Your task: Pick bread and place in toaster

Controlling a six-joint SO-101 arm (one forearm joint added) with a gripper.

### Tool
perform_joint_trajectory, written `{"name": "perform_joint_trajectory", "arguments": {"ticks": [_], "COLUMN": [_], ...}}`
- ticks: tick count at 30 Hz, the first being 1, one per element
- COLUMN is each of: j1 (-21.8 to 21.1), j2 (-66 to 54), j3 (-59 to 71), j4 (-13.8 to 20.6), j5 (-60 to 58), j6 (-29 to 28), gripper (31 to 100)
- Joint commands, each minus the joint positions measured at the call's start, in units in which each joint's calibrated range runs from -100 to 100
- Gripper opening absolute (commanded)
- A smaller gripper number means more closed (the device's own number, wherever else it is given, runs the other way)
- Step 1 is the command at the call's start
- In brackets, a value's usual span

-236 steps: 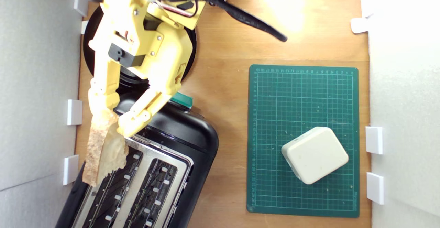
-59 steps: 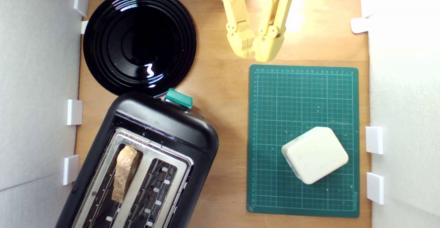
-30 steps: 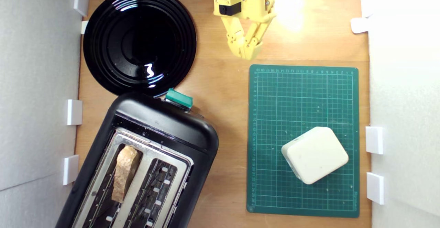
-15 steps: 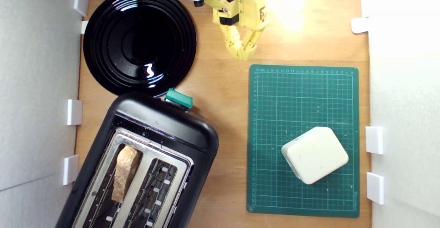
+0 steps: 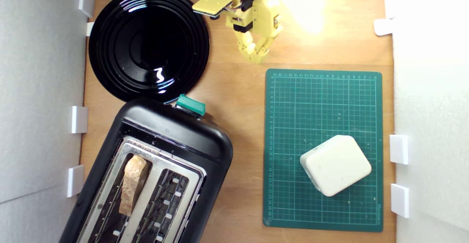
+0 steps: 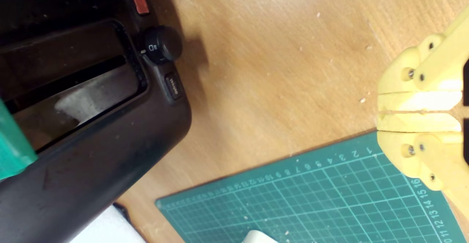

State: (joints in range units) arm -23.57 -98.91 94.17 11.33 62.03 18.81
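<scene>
The bread (image 5: 132, 184) stands on edge in the slot of the black toaster (image 5: 176, 133) that lies nearer the exterior view's left, its tan crust showing above the silver top plate. The toaster's green lever knob (image 5: 190, 104) sticks out toward the black plate. My yellow gripper (image 5: 255, 58) hovers over bare wood at the far edge of the table, well away from the toaster. It is shut, fingertips pressed together with nothing between them, as the wrist view also shows (image 6: 381, 111). In the wrist view the toaster's dark front (image 6: 91, 155) fills one side; the bread is hidden there.
A round glossy black plate (image 5: 110, 63) lies beside the toaster toward the far edge. A green cutting mat (image 5: 322, 100) at the exterior view's right carries a rounded white block (image 5: 335, 165). White walls with small white clips (image 5: 79, 119) border both sides.
The gripper let go of the bread, which now stands in the toaster slot. The arm withdrew to the far edge, the jaws closed, and the wrist has kept turning over the last second.
</scene>
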Motion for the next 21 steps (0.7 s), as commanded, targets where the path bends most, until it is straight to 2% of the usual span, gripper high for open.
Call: {"name": "perform_joint_trajectory", "arguments": {"ticks": [1, 21], "j1": [-0.28, -0.28], "j2": [0.07, -0.01], "j3": [0.20, 4.37], "j4": [-0.36, -1.17], "j5": [-1.45, -3.67], "j6": [0.26, 0.15], "gripper": [33.5, 33.5]}}
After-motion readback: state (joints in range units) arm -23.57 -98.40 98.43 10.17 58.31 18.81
